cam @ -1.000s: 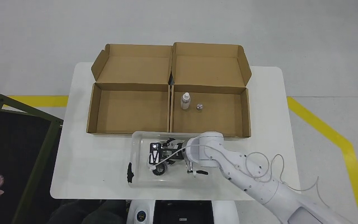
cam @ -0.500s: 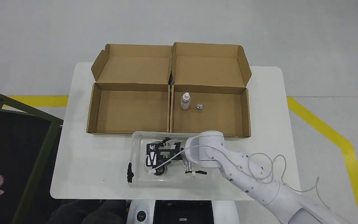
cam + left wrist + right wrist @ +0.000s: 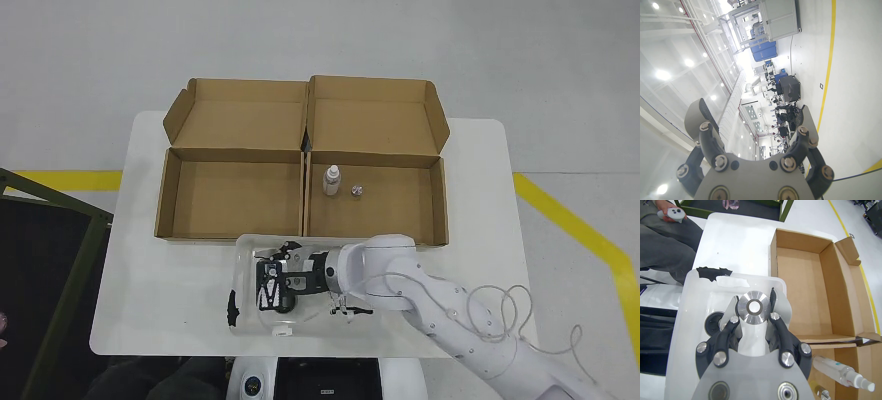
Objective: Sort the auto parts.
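The silver ring-shaped part [image 3: 754,308] is held above the clear plastic tray [image 3: 684,298], toward the tray wall that faces the cardboard boxes. The right claw [image 3: 754,297] is closed on it, one finger pressed to each side of its rim. A black round part [image 3: 712,323] lies below it on the tray floor.

This looks like the pick-up step: the grasp is made, but the part is still over the tray and not yet carried out. The next move calls for a carry over to one of the two boxes. The empty box [image 3: 800,285] lies just past that wall, and the box beside it already holds a spray bottle [image 3: 836,372] and a small metal piece [image 3: 821,391]. Which box suits this part I can only guess — like goes with like, probably. Smooth metal on narrow pads may slip, so a slow carry would be wise.

From above, the right arm [image 3: 430,300] stretches in from the near right corner of the table [image 3: 150,280], forearm low and wrist turned so the claw points across the tray. The left claw [image 3: 753,109] is held apart from the work, spread wide and empty, aimed up at the hall.
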{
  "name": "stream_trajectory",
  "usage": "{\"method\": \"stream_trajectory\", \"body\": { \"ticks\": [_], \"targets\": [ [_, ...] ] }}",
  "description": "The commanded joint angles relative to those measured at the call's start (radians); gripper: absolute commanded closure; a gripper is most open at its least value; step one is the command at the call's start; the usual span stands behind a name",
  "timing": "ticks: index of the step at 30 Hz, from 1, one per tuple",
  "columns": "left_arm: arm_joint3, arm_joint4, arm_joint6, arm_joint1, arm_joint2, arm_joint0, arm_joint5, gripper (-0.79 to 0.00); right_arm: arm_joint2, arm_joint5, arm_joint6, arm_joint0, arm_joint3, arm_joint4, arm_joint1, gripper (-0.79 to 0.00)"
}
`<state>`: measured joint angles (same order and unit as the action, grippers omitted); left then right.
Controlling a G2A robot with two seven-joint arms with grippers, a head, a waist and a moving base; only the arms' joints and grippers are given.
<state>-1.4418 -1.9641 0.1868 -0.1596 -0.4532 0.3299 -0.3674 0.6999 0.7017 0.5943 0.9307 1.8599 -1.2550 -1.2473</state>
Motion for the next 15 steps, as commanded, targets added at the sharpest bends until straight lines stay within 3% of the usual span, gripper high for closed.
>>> {"method": "stream_trajectory", "body": {
  "ticks": [1, 15],
  "targets": [
    [0.0, 0.0, 0.0, 0.0, 0.0, 0.0, 0.0, -0.785, 0.013, 0.002, -0.006, 0.004, 0.018, 0.001, 0.002, 0.0],
    [0.0, 0.0, 0.0, 0.0, 0.0, 0.0, 0.0, -0.785, 0.132, 0.0, -0.096, 0.03, 0.1, 0.023, 0.02, 0.0]
  ]
}}
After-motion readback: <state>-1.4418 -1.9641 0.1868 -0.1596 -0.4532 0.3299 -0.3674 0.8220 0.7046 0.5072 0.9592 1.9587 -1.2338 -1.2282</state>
